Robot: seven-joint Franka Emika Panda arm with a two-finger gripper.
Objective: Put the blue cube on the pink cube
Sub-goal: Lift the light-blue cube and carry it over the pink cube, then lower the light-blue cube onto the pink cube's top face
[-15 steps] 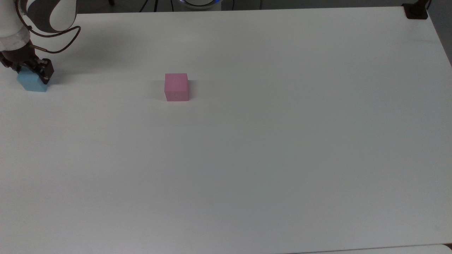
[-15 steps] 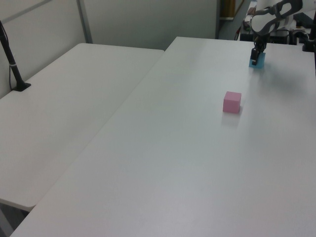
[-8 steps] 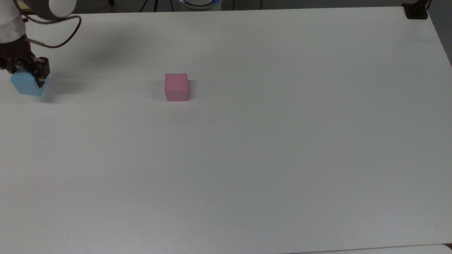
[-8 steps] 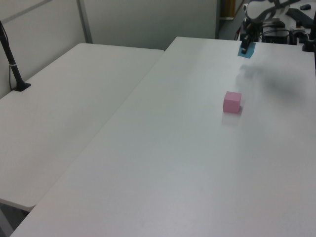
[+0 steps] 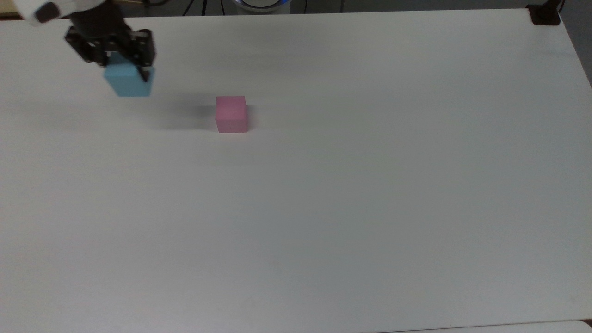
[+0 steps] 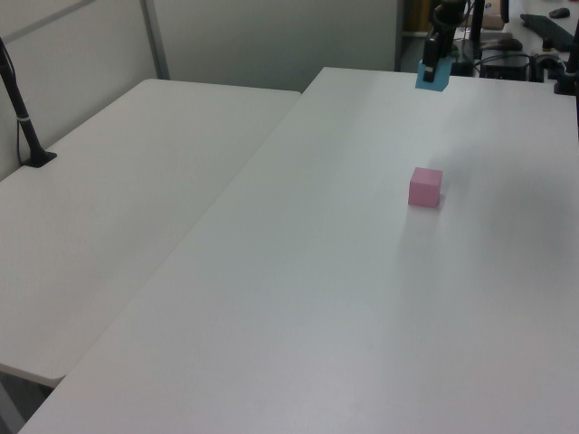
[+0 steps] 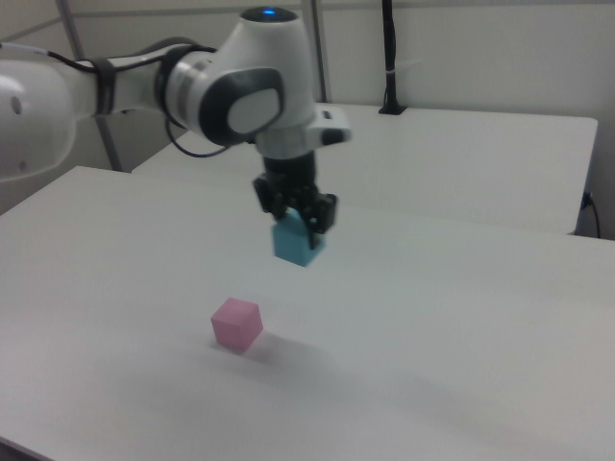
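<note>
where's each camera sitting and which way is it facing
Top view: high above the table, looking down; the gripper holds the blue cube at the top view's upper left.
Left view: low at one table end, looking along it; gripper far off.
Right view: beside the table, facing the white arm and gripper.
All share the pink cube.

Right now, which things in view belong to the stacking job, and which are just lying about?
Part of the job:
- blue cube, held off the table in the gripper
- pink cube, alone on the white table

Just there:
- black post base at the table's far corner
- second table alongside
</note>
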